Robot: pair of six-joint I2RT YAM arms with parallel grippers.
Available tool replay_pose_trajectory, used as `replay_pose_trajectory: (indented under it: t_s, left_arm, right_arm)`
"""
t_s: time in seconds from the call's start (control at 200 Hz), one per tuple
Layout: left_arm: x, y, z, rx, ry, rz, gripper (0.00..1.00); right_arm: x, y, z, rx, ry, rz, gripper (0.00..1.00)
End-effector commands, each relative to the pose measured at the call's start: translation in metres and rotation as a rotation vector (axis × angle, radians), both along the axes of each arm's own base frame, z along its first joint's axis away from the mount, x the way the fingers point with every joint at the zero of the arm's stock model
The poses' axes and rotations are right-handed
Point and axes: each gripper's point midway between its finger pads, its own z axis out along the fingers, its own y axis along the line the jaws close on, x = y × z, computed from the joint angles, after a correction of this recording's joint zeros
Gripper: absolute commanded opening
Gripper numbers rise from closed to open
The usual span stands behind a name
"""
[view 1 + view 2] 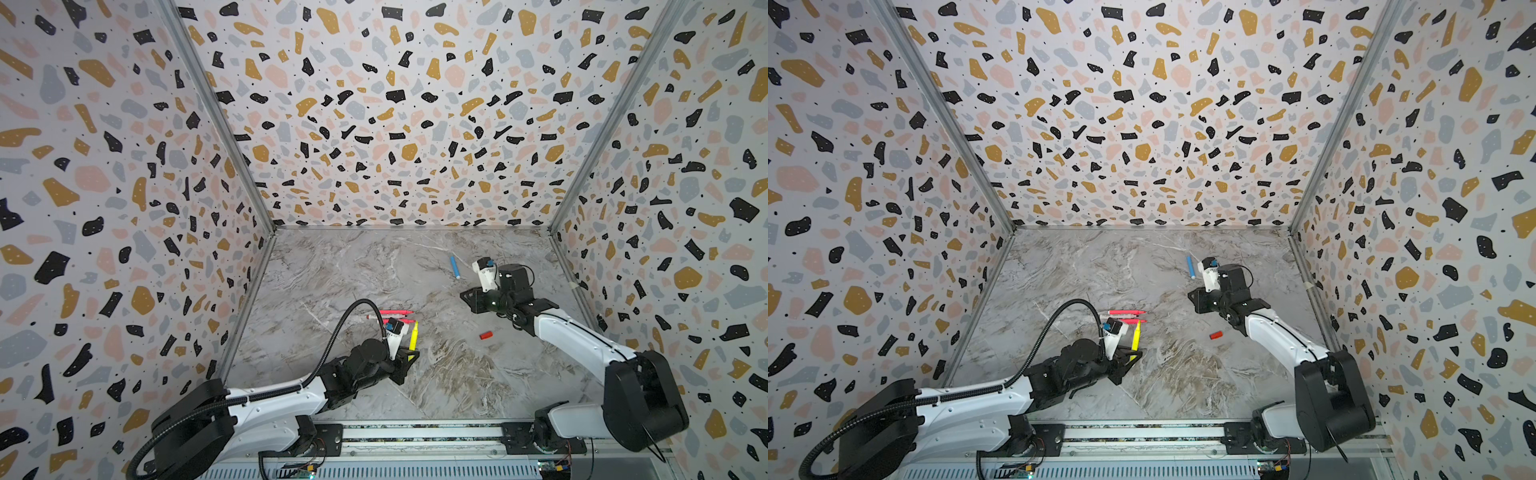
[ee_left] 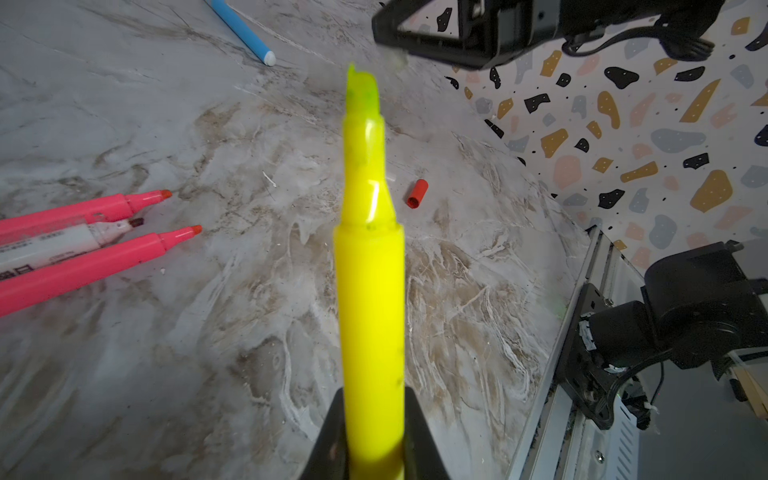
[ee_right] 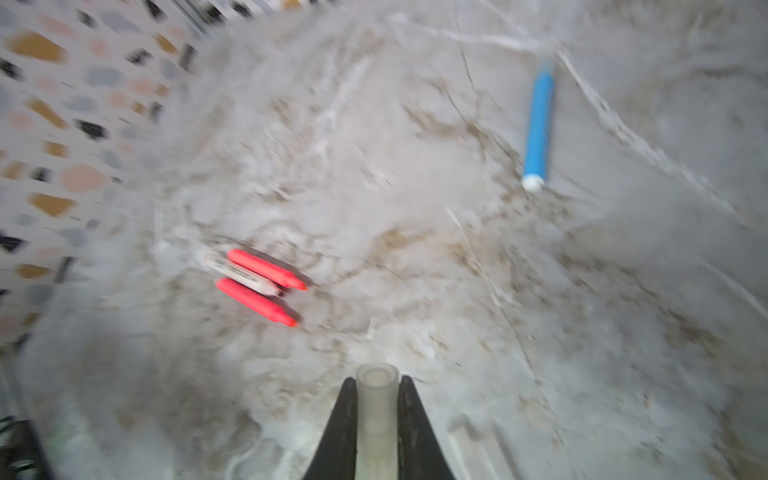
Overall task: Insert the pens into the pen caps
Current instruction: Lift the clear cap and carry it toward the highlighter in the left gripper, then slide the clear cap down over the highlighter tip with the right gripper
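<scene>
Marble tabletop (image 1: 332, 270), patterned walls on three sides.

Caps, counted: at least three.
- Clear cap (image 3: 376, 411): a frosted tube clamped between the jaws of the right gripper (image 3: 377, 380), which are closed tight against its sides. Its open mouth points away from the wrist. The right wrist view is blurred, so I cannot tell what the hollow holds. In both top views this gripper (image 1: 467, 297) hangs over the right half of the table, near the blue pen. At least one more clear cap lies on the table beside this gripper.
- Red cap (image 1: 486, 335): lies on its side on the table, alone and well apart from every pen, between the two arms. The left wrist view shows one end (image 2: 417, 193) turned toward the camera. No pen is in it.

Pens, counted: five.
- Yellow pen (image 2: 370, 270): one. The left gripper (image 2: 374, 395) is closed on its back end, and the bare chisel tip points forward. In a top view the pen (image 1: 413, 337) points toward the back wall, with its tip near the pink pair.
- Pink pens: two, an upper one (image 2: 83, 212) and a lower one (image 2: 83, 266). Both are uncapped and lie side by side on the table with their tips pointing the same way.
- White pen (image 2: 62, 243): one. It lies between the two pink ones and touches them, and it shows a dark tip and printed markings.
- Blue pen (image 1: 454, 266): one. It lies alone toward the back of the table, just beside the right arm's wrist, and its white end shows (image 2: 269, 58).
</scene>
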Motion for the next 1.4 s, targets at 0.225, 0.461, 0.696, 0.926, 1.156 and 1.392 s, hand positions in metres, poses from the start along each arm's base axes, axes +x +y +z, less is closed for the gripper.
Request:
replay_pose_trajectory:
  t_s: [0.225, 0.461, 0.696, 0.926, 1.156, 1.392]
  left_arm:
    - [-0.008, -0.037, 0.034, -0.160, -0.042, -0.042, 0.00]
    - [-0.008, -0.056, 0.052, -0.203, -0.057, -0.063, 0.00]
    - [-0.006, -0.062, 0.062, -0.242, -0.055, -0.056, 0.00]
    - [-0.005, -0.064, 0.068, -0.260, -0.057, -0.050, 0.00]
    - [-0.004, -0.066, 0.074, -0.269, -0.062, -0.049, 0.00]
    - [-0.001, -0.063, 0.081, -0.272, -0.079, -0.034, 0.00]
  right_arm:
    - [-0.053, 0.040, 0.095, 0.441, -0.155, 0.257, 0.10]
    - [-0.070, 0.050, 0.108, 0.533, -0.192, 0.285, 0.10]
    - [-0.085, 0.062, 0.110, 0.610, -0.190, 0.295, 0.10]
    - [-0.092, 0.064, 0.111, 0.631, -0.192, 0.294, 0.10]
    - [-0.095, 0.066, 0.110, 0.639, -0.187, 0.295, 0.10]
    - [-0.101, 0.070, 0.108, 0.645, -0.181, 0.306, 0.10]
